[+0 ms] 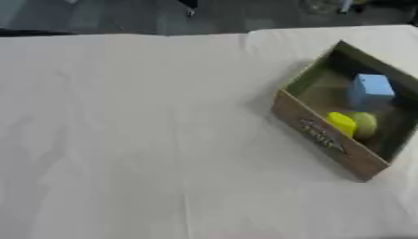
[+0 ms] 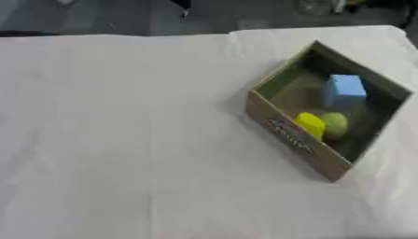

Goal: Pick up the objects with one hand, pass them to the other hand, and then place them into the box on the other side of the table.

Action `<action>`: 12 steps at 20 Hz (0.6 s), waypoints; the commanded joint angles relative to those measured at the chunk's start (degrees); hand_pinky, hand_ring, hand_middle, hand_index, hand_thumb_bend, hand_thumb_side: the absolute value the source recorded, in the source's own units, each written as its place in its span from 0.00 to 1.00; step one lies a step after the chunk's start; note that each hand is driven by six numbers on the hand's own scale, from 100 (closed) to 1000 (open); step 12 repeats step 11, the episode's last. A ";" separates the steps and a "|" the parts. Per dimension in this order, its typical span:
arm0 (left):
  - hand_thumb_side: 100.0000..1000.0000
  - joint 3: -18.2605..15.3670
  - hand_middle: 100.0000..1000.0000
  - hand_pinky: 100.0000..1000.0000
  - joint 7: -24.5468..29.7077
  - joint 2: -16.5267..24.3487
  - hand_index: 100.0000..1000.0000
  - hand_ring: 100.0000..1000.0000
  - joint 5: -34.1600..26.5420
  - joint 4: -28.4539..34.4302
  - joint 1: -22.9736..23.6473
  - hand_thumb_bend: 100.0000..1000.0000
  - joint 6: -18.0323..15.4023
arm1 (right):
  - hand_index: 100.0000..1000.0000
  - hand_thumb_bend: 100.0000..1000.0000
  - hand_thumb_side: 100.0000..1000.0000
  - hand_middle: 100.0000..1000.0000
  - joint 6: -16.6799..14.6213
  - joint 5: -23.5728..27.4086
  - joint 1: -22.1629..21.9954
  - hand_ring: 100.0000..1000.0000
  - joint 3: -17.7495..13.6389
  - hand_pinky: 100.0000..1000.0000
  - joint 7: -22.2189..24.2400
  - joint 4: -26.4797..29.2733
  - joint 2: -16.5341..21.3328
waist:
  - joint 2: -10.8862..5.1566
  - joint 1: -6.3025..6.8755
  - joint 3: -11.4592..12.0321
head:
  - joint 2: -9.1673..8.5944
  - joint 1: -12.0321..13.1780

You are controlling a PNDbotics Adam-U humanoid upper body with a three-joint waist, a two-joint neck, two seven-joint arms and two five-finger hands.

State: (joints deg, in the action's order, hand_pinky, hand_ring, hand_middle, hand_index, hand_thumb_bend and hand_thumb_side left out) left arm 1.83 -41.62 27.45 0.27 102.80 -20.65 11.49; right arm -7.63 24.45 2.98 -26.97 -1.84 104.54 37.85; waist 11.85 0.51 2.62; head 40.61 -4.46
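A brown cardboard box [image 2: 287, 135] lies askew on the right side of the table. Inside it sit a light blue block [image 2: 344, 91], a yellow object [image 2: 310, 124] and a rounder green-yellow object [image 2: 335, 125] touching it. Neither of my hands shows in either view.
A white cloth [image 1: 139, 140] covers the table, with creases running across it. The table's far edge [image 1: 122, 33] meets a dark floor at the top, where some dark shapes stand.
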 commanded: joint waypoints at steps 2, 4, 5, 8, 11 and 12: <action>0.71 -0.97 0.69 0.77 -2.09 -1.56 0.86 0.55 -3.26 -2.61 0.01 0.32 -2.16 | 0.86 0.00 0.48 0.92 -0.78 -0.37 -0.67 0.81 -2.89 0.97 0.21 -0.76 -1.66 | -0.82 0.42 -0.04 | -1.07 1.49; 0.72 -1.01 0.69 0.77 -2.56 -2.87 0.86 0.55 -4.04 -4.37 0.20 0.31 -3.11 | 0.86 0.00 0.48 0.91 -0.65 -0.92 -0.95 0.81 -3.40 0.97 0.52 -1.38 -2.99 | -0.86 0.53 -0.02 | -1.04 1.64; 0.73 -1.09 0.68 0.77 -2.75 -3.59 0.86 0.54 -4.30 -5.26 0.27 0.31 -3.61 | 0.85 0.00 0.48 0.90 -0.45 -1.31 -1.02 0.80 -3.68 0.97 0.80 -1.73 -3.62 | -0.85 0.61 0.00 | -1.01 1.57; 0.74 -1.45 0.66 0.77 -3.23 -5.54 0.84 0.53 -4.29 -7.49 0.29 0.31 -4.93 | 0.84 0.00 0.47 0.89 0.37 -2.31 -0.73 0.79 -4.58 0.96 1.23 -2.60 -5.06 | -0.73 0.86 0.05 | -1.12 1.32; 0.75 -1.84 0.66 0.77 -3.38 -7.34 0.84 0.52 -3.96 -8.87 0.09 0.31 -6.09 | 0.83 0.00 0.47 0.90 1.36 -2.75 -0.31 0.79 -5.17 0.96 1.19 -3.05 -5.84 | -0.57 0.99 0.03 | -1.38 1.21; 0.75 -1.84 0.66 0.77 -3.38 -7.34 0.84 0.52 -3.96 -8.87 0.09 0.31 -6.09 | 0.83 0.00 0.47 0.90 1.36 -2.75 -0.31 0.79 -5.17 0.96 1.19 -3.05 -5.84 | -0.57 0.99 0.03 | -1.38 1.21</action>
